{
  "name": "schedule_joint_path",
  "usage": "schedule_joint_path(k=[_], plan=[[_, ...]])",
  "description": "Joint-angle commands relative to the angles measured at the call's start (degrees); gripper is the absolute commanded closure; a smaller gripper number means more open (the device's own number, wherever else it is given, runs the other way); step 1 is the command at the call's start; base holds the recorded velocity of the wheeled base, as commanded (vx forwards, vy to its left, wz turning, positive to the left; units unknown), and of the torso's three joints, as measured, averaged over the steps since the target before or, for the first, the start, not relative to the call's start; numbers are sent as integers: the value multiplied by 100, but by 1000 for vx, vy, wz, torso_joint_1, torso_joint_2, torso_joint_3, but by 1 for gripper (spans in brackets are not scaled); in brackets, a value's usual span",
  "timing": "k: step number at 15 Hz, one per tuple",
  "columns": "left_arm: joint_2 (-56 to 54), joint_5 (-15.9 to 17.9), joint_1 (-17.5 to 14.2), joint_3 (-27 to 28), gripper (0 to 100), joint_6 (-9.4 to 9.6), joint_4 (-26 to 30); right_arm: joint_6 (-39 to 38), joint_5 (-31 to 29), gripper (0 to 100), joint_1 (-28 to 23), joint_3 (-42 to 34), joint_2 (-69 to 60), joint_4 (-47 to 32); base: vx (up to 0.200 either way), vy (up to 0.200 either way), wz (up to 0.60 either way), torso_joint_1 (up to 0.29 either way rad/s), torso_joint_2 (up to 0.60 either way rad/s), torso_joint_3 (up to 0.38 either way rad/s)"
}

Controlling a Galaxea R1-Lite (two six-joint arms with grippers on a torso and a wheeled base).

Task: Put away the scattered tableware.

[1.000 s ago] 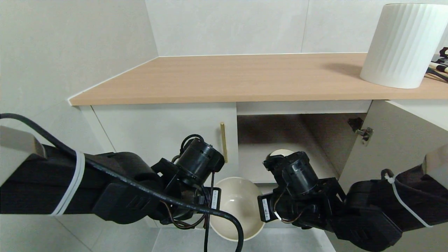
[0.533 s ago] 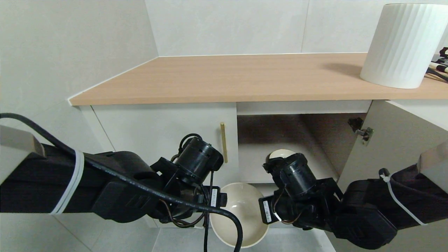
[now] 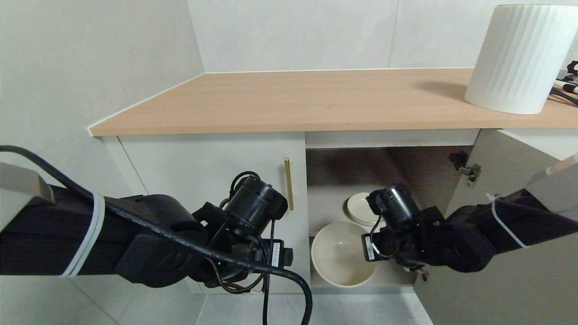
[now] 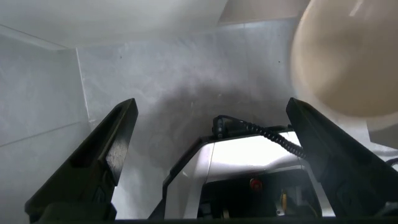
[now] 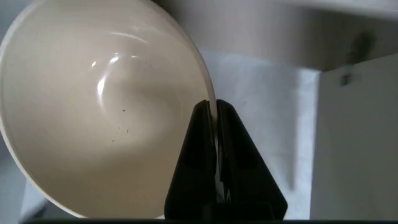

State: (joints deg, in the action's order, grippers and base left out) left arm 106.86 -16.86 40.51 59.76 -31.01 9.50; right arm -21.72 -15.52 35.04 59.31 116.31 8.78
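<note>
A cream bowl (image 3: 341,255) hangs at the mouth of the open cabinet (image 3: 393,139), just over its floor. My right gripper (image 3: 374,253) is shut on the bowl's right rim; in the right wrist view the bowl (image 5: 99,106) has its rim pinched between the black fingers (image 5: 211,155). Deeper inside the cabinet lies a small white plate (image 3: 361,206). My left gripper (image 4: 214,162) stands open and holds nothing, low before the closed left cabinet door (image 3: 212,176); the bowl (image 4: 348,62) shows off to one side of it.
The right cabinet door (image 3: 510,198) is swung open beside my right arm. A brass handle (image 3: 287,183) runs down the closed left door. On the wooden countertop (image 3: 289,101) at the far right stands a white ribbed container (image 3: 519,58), with some utensils (image 3: 566,83) behind it.
My right gripper has carried the bowl to the right and forward, from in front of the left door into the cabinet opening. The left gripper let go of the bowl and stayed put.
</note>
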Motion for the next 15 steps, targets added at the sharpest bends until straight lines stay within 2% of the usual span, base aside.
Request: schedule_joint_path(k=[1, 3, 7, 15], plan=[[-8, -2, 1, 1, 0, -1, 0, -130, -127, 100, -401, 301, 199, 10, 0, 0, 0, 0, 0, 0], [-16, -2, 1, 1, 0, -1, 0, -667, -215, 100, -621, 556, 392, 159, 0, 0, 0, 0, 0, 0], [-16, -2, 1, 1, 0, -1, -9, -992, -338, 100, -981, 767, 595, 810, 0, 0, 0, 0, 0, 0], [-95, -2, 1, 1, 0, -1, -9, -1361, -382, 100, -1377, 1566, 1271, 827, 0, 0, 0, 0, 0, 0]])
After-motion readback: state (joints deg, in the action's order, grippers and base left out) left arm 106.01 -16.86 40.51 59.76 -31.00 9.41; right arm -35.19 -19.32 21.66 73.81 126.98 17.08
